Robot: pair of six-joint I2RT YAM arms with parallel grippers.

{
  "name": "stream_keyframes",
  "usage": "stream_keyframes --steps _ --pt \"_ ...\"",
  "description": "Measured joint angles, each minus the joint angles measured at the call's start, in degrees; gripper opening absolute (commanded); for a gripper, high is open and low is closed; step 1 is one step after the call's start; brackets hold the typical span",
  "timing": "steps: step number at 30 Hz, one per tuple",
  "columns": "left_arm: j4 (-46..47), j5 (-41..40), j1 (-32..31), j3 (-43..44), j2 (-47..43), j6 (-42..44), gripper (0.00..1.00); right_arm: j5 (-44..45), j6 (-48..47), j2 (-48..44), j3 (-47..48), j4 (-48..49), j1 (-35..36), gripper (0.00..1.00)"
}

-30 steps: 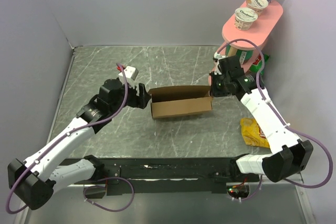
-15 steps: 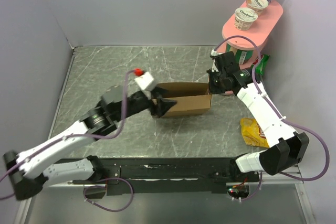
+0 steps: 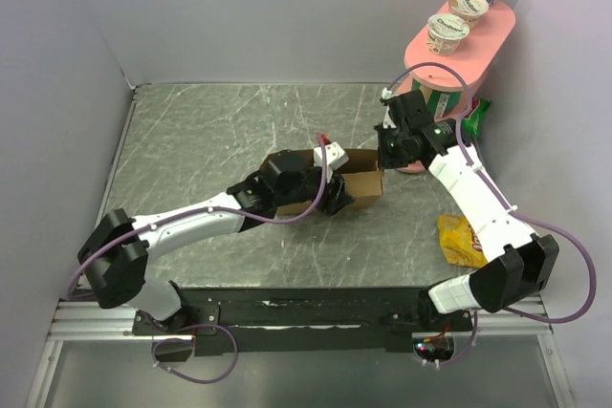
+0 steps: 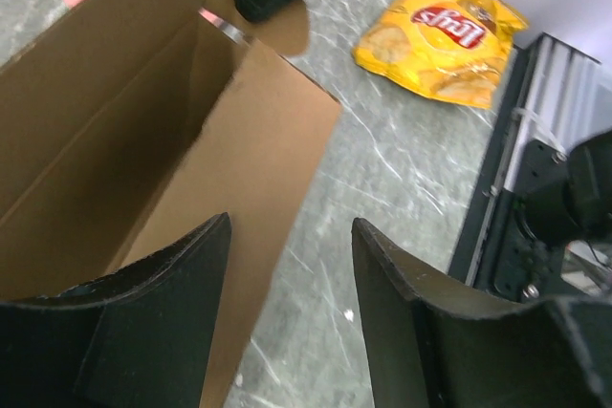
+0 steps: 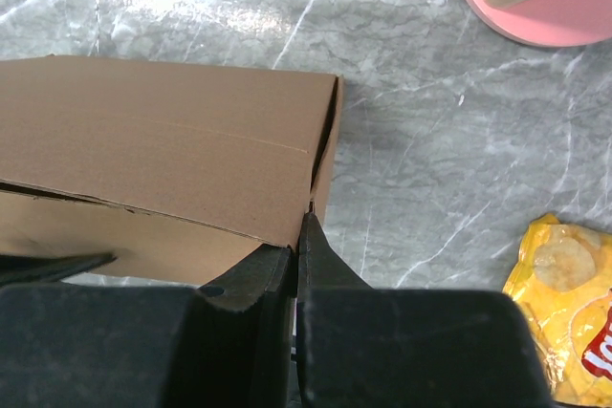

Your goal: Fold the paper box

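Note:
The paper box (image 3: 363,182) is plain brown cardboard, held open-topped above the middle of the table. My left gripper (image 3: 337,200) is open at the box's front wall; in the left wrist view the left gripper (image 4: 292,226) has one finger over the cardboard (image 4: 239,150) and the other over the table. My right gripper (image 3: 383,155) is shut on the box's right end wall. In the right wrist view the right gripper (image 5: 300,226) pinches the thin wall edge of the box (image 5: 163,140).
A yellow chips bag (image 3: 462,239) lies on the table at the right, also in the left wrist view (image 4: 440,31). A pink stand (image 3: 459,40) with yogurt cups is at the back right, a green packet (image 3: 475,114) beside it.
My left arm has swung right, from the box's left end to its front right part. The box is now partly hidden from above. My right gripper has kept its hold.

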Motion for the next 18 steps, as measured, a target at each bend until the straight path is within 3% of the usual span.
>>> stream_keyframes --steps 8,18 --pt "4.22 -2.23 0.74 0.59 2.93 -0.24 0.59 0.5 0.61 0.26 0.44 -0.74 0.57 0.0" --pt "7.56 -2.49 2.99 1.92 6.1 -1.57 0.59 4.68 3.32 -0.83 -3.67 5.46 1.27 0.0"
